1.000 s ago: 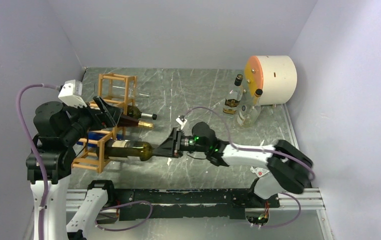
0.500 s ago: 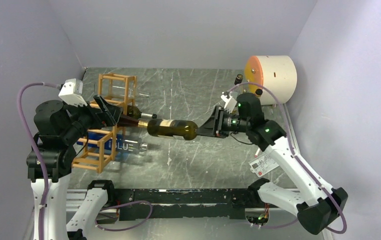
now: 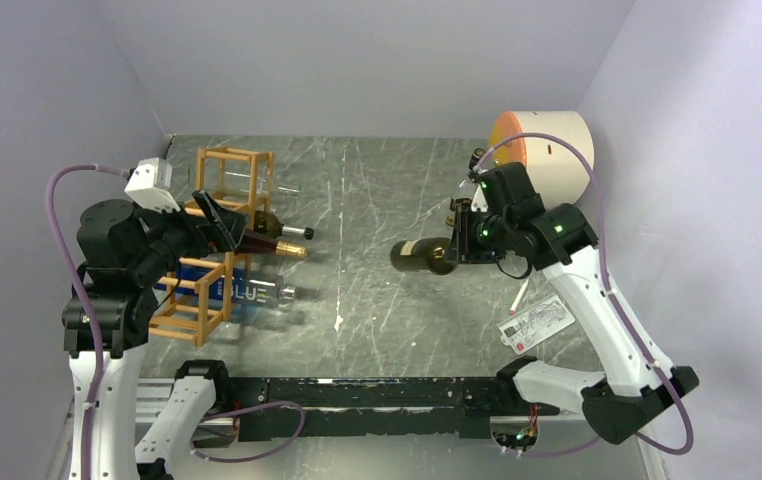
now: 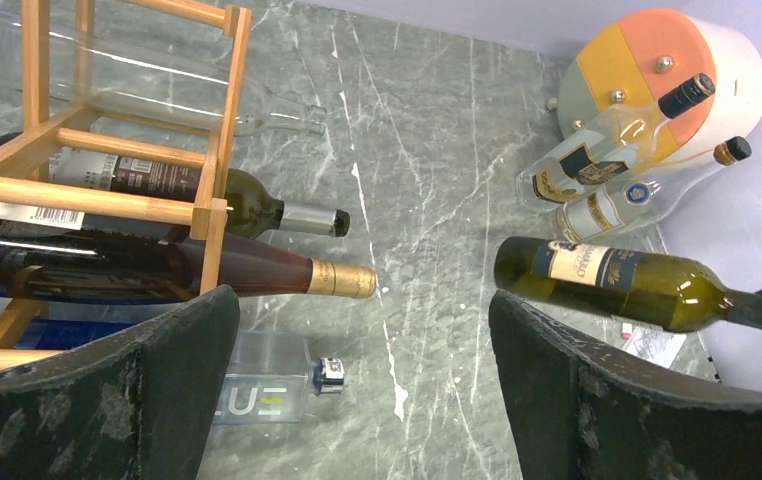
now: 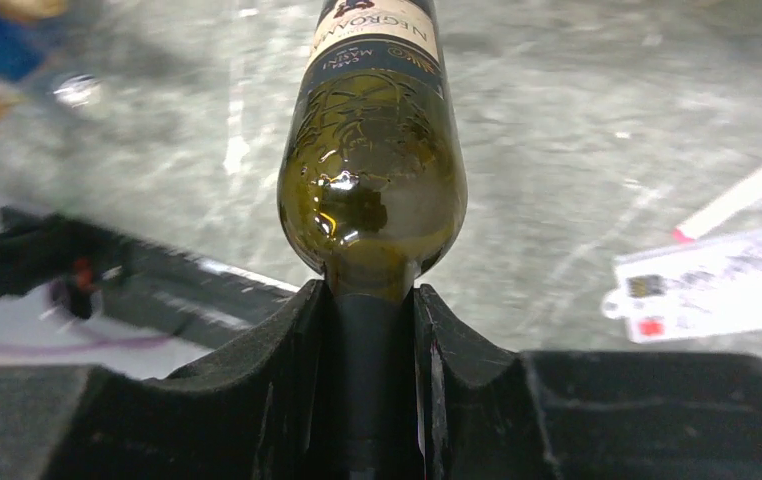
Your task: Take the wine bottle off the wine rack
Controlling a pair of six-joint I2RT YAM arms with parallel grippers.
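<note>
Your right gripper [image 5: 372, 300] has its fingers [image 5: 287, 350] clamped on the neck of the wine bottle [image 5: 372, 170]. The green bottle hangs steeply tilted, base down, above the table [image 3: 357, 310], well apart from the wine rack [image 4: 107, 200] at the left. Your left gripper [image 4: 362, 310] is near the rack, fingers wide apart, holding nothing. A gold-capped bottle [image 4: 207, 272] lies in the rack.

wine bottle [image 5: 372, 190]: glossy dark green glass, paper label
wine rack [image 4: 97, 200]: smooth light wood
table [image 4: 427, 150]: grey veined surface, slight sheen
left gripper [image 4: 362, 300] pads [image 4: 137, 400]: matt black, rough
</note>
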